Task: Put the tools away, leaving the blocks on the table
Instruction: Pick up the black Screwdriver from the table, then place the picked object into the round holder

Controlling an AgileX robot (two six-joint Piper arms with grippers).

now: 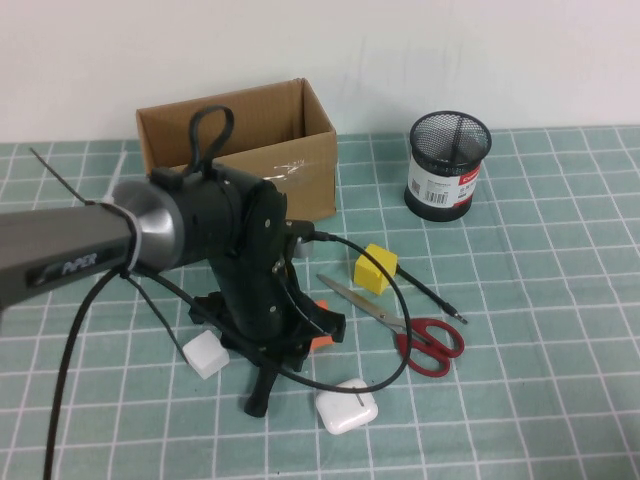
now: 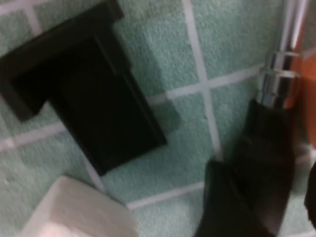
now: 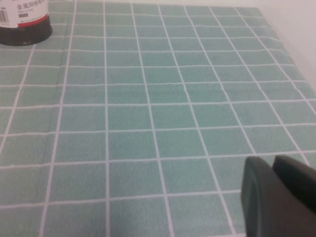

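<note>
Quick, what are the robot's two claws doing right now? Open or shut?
Left gripper: open, low over the mat at the screwdriver, holding nothing.
Right gripper: shut, empty, over bare mat.

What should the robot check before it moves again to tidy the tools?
1. Left end effector open, low over the table by the screwdriver: ok.
2. Screwdriver gripped: not ok, one finger stands clear of it.
3. White block out of the way: cannot tell, it lies close by.
4. Scissors put away: not ok, they lie on the table.
5. Right end effector shut, over the table off to the side: ok.
</note>
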